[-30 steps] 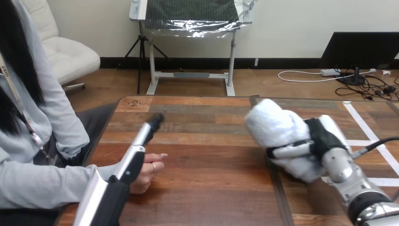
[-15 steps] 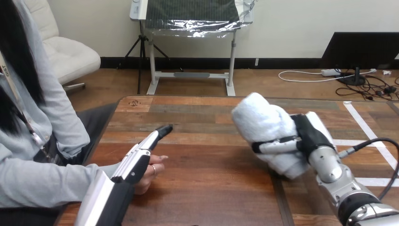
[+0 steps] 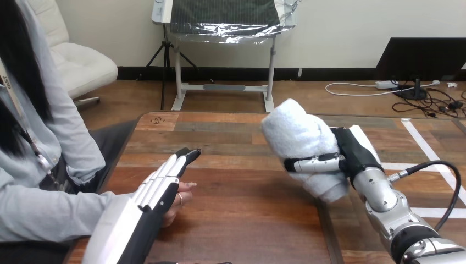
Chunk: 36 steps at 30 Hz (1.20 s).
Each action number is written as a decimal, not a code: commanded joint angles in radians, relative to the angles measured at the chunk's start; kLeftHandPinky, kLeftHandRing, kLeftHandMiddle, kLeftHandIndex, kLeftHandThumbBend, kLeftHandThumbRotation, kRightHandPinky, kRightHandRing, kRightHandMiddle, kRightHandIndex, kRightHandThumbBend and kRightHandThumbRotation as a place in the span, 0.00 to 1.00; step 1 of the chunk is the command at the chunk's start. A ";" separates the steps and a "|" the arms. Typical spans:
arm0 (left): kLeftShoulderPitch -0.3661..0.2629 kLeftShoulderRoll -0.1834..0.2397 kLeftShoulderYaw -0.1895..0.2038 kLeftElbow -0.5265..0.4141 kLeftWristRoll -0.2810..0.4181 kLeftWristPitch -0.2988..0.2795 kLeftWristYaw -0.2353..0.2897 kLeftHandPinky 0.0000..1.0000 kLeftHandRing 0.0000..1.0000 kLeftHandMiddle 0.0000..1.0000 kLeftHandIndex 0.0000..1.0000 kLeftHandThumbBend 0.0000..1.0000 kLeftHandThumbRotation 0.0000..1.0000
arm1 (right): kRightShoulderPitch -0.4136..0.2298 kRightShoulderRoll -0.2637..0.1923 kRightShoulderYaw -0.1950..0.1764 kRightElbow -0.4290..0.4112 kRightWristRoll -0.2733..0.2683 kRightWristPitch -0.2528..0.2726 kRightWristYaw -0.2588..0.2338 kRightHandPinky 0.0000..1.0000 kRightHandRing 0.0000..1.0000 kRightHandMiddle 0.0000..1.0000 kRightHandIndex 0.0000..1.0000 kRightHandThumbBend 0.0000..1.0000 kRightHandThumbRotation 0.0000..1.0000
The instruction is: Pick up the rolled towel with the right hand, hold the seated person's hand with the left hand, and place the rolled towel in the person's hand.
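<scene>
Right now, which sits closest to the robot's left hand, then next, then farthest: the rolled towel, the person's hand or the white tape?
1. The person's hand, beneath the left hand at the table's left.
2. The rolled towel, gripped by the right hand, right of centre.
3. The white tape, on the table's far right.

White rolled towel [image 3: 297, 137] in right hand [image 3: 353, 155]

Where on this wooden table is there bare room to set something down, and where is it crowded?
Bare: the brown wooden table's middle, between the left hand and the white rolled towel, plus the far strip. Crowded: the left side, where the left hand is over the person's hand; the right, where the right hand grips the towel.
</scene>
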 commanded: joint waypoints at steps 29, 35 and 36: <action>-0.195 0.323 0.124 -0.093 -0.039 0.208 -0.084 0.84 0.91 0.93 0.95 1.00 0.33 | -0.075 0.028 -0.075 -0.075 0.098 -0.127 0.083 0.35 0.41 0.50 0.49 0.80 0.00; -0.244 0.382 0.121 -0.064 -0.066 0.238 -0.122 0.82 0.90 0.92 0.93 1.00 0.31 | -0.076 0.034 -0.091 -0.079 0.119 -0.138 0.103 0.35 0.41 0.50 0.49 0.80 0.00; -0.254 0.392 0.121 -0.060 -0.069 0.252 -0.135 0.82 0.90 0.92 0.93 1.00 0.31 | -0.076 0.034 -0.093 -0.080 0.122 -0.141 0.108 0.35 0.42 0.50 0.49 0.80 0.00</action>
